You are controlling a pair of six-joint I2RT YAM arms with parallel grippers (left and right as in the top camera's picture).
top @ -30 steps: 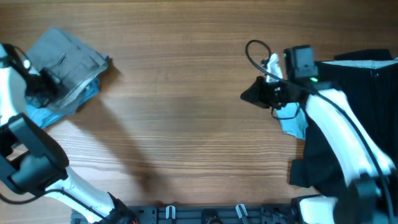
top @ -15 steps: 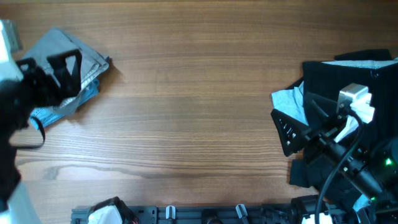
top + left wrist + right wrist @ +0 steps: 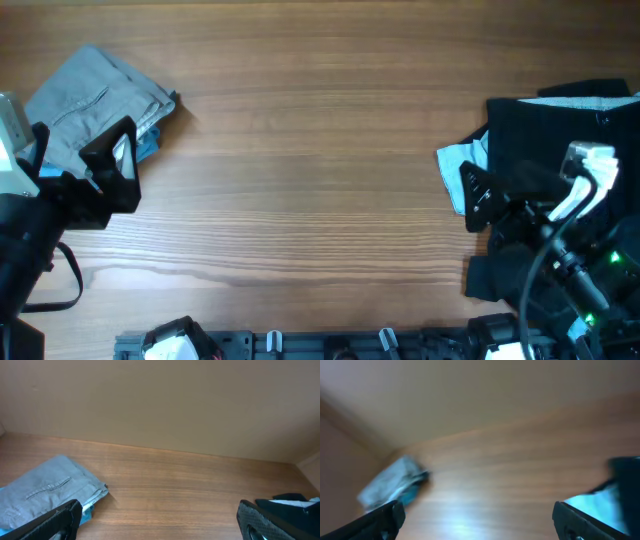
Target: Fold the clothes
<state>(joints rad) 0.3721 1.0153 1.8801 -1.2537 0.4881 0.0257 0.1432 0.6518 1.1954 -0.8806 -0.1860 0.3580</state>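
The clothes, grey shorts, lie folded at the table's far left, on top of light-blue denim. My left gripper hangs open just in front of them, touching nothing. In the left wrist view the grey shorts sit to the lower left, beyond the wide-apart fingers. My right gripper is open at the right side, over the edge of the black garments. The right wrist view is blurred, with the grey shorts far off and nothing between the fingers.
A pile of black garments covers the right end of the table, with a pale-blue cloth sticking out at its left edge. A dark rail runs along the near edge. Bare wood lies between the two piles.
Both grippers have opened. The left arm let go of the grey shorts and rose high above the table. The right arm pulled back right, over the black pile.
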